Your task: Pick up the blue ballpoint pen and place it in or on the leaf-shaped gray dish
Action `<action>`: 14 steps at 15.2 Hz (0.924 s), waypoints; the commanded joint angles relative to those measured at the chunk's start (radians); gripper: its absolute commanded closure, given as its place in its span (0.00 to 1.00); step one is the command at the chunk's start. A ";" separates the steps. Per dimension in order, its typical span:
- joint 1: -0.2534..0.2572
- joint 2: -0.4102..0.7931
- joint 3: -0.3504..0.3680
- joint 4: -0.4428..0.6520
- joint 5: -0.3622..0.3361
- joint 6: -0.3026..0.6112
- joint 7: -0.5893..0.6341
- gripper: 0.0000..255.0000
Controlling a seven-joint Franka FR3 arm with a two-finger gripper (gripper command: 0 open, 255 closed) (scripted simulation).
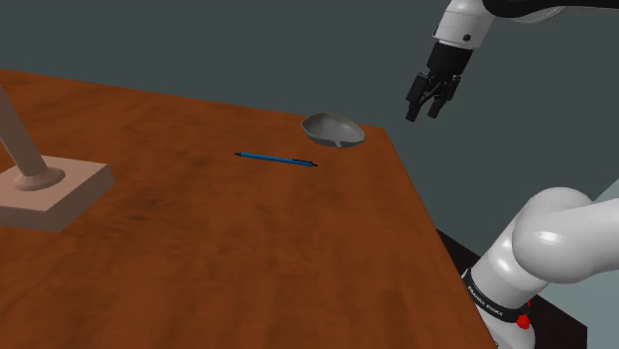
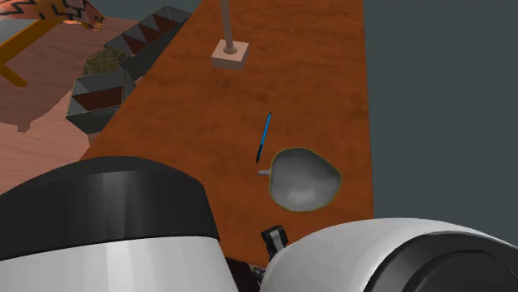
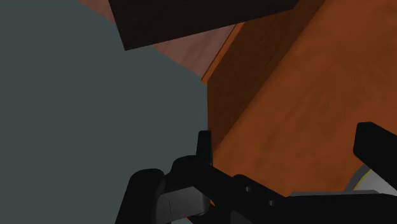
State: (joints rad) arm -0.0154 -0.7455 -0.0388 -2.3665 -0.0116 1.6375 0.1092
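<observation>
Slim blue ballpoint pen (image 1: 276,159): flat on brown wooden desk (image 1: 218,248), near leaf-shaped gray dish (image 1: 333,129), on shoulder view's left of it. Black pincer (image 1: 428,107): released, empty, raised beyond dish. Risk: thin pen may roll from shallow pinch; finger may knock dish.

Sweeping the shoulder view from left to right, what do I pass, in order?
Pale base with a post → blue pen → gray dish → gripper, its fingers apart.
</observation>
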 commanded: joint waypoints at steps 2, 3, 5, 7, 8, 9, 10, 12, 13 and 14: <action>0.014 0.030 0.006 0.012 0.006 0.020 -0.013 0.00; 0.029 0.059 0.011 0.025 0.012 0.039 -0.027 0.00; 0.057 0.118 0.023 0.053 0.023 0.075 -0.053 0.00; 0.083 0.176 0.036 0.083 0.034 0.107 -0.080 0.00; 0.096 0.205 0.042 0.099 0.039 0.122 -0.094 0.00; 0.109 0.234 0.049 0.116 0.043 0.136 -0.107 0.00; 0.121 0.262 0.057 0.133 0.048 0.149 -0.120 0.00; 0.145 0.317 0.071 0.169 0.056 0.173 -0.147 0.00; 0.156 0.344 0.079 0.187 0.060 0.184 -0.160 0.00; 0.168 0.371 0.087 0.206 0.063 0.194 -0.173 0.00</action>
State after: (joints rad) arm 0.1410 -0.4072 0.0416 -2.1899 0.0484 1.8255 -0.0478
